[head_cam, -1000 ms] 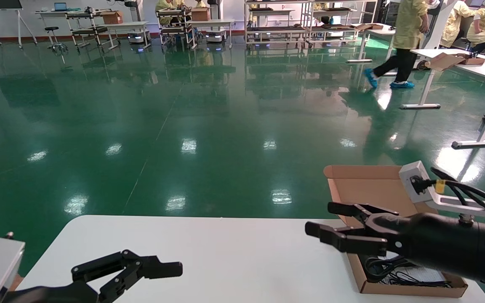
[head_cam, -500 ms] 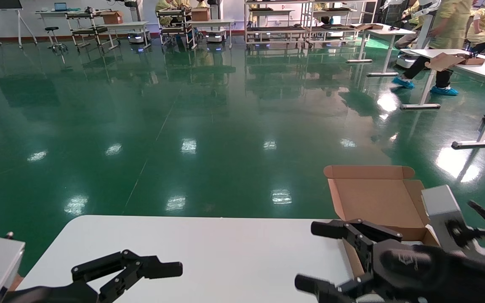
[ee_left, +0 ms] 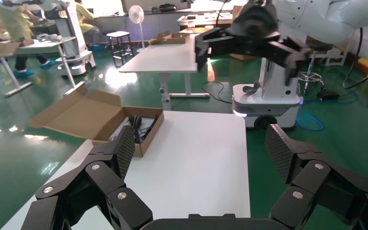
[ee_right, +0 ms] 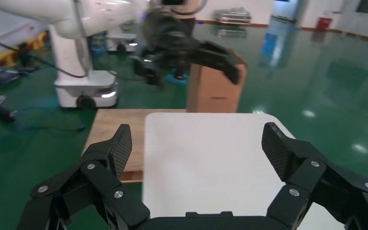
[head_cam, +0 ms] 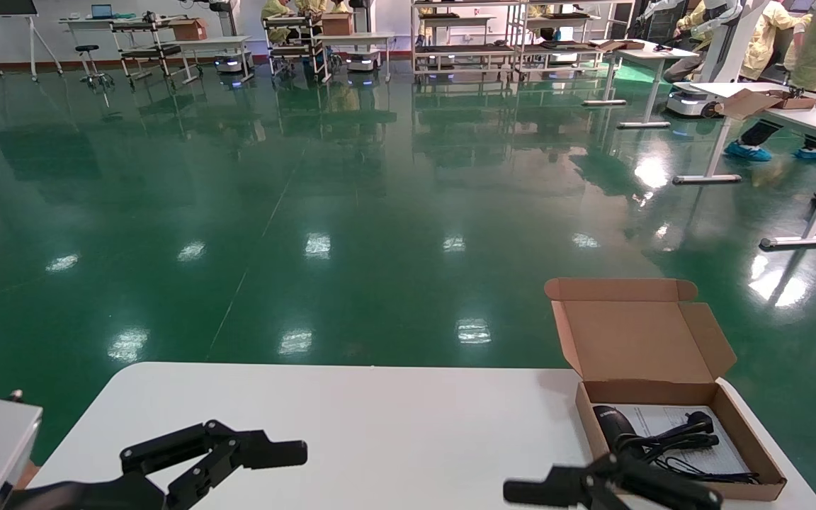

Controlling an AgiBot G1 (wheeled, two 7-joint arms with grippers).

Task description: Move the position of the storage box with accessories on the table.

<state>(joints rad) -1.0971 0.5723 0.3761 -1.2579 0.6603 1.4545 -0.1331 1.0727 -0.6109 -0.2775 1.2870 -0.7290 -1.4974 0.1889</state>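
The storage box (head_cam: 754, 443) is a shallow brown cardboard mailer on the right end of the white table (head_cam: 380, 425), with its flap lid standing open. Inside lie the accessories: a black cylindrical device (head_cam: 610, 421), coiled black cables (head_cam: 670, 440) and a white printed sheet (head_cam: 663, 416). My right gripper (head_cam: 613, 492) is open and empty, raised high at the near table edge just in front of the box. My left gripper (head_cam: 213, 453) is open and empty over the near left of the table. The box also shows in the left wrist view (ee_left: 146, 132).
Green floor lies beyond the table's far edge. A brown carton (ee_right: 215, 88) stands past the table's left end, beside a wooden surface (ee_right: 115, 129). Other white tables (head_cam: 790, 113), racks and people in yellow coats are far off.
My right arm has drawn back from above the box towards the near table edge, uncovering the box and its contents. The box and my left arm have not moved.
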